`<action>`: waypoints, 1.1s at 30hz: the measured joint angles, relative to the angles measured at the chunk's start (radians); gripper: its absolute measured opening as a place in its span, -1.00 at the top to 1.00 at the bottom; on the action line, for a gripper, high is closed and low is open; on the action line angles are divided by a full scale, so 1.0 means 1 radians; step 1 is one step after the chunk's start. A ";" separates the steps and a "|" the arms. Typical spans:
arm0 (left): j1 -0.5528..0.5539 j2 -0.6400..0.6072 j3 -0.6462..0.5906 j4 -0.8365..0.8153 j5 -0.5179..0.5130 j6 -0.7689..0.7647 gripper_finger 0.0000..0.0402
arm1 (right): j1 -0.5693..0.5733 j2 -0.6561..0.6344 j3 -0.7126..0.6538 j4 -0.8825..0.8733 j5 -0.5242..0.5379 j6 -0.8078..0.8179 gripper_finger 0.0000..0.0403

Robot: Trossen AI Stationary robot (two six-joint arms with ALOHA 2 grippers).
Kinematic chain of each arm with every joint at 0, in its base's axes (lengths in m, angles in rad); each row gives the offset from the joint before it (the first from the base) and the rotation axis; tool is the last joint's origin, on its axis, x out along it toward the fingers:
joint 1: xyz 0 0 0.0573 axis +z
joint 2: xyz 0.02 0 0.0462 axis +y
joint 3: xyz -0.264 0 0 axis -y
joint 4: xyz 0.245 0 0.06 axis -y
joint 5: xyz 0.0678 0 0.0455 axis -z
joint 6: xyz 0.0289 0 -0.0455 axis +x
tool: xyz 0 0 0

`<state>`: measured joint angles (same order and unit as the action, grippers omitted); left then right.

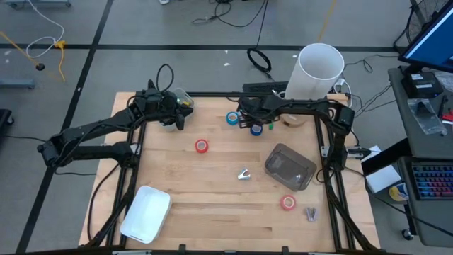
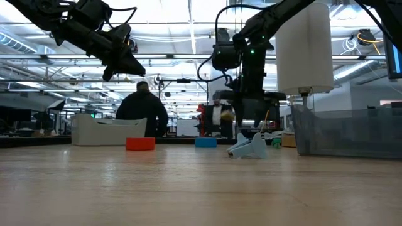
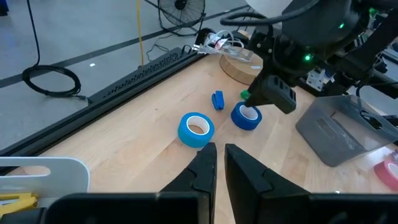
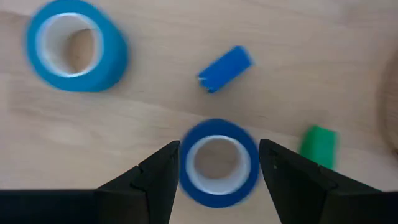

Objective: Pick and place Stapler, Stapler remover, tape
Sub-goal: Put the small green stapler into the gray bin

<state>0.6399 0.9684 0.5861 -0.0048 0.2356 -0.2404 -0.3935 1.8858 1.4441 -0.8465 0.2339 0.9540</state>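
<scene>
A: How are the tape rolls seen?

B: Four rings with pale cores are seen on the wooden counter (image 1: pixel 212 191). Two blue rolls lie at the far edge: one blue roll (image 4: pixel 217 163) is framed between the right gripper (image 4: pixel 217 177) fingers, whose jaws are held apart on either side of it, not touching; the other blue roll (image 4: pixel 73 45) lies near it. One red roll (image 1: pixel 202 146) is seen toward the counter's middle, another red roll (image 1: pixel 287 202) near the front right.

A: And the left gripper?

B: The left gripper (image 3: pixel 219 163) is held above the far left of the counter, its jaws nearly together with nothing between them.

A: What is hard to make out?

B: A small blue piece (image 4: pixel 225 68) and a green bit (image 4: pixel 318 147) beside the rolls cannot be identified. A small metallic object (image 1: pixel 244 174) at mid-counter is too small to name. The clear container (image 1: pixel 290 167) is cut off in the low view.
</scene>
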 joint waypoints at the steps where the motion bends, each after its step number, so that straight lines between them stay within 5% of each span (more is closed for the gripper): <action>1: 0.000 0.000 0.000 0.000 0.000 0.001 0.84 | 0.000 0.000 0.000 -0.019 0.007 0.019 -0.04; 19: 0.000 0.000 0.000 0.001 0.000 0.058 0.84 | 0.002 0.000 -0.066 -0.225 0.075 0.335 -0.04; 33: 0.000 0.000 0.000 0.001 0.000 0.062 0.84 | -0.017 0.000 -0.101 -0.124 0.078 0.368 -0.04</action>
<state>0.6399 0.9684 0.5861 -0.0036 0.2359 -0.1780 -0.4108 1.8858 1.3434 -0.9701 0.3124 1.3225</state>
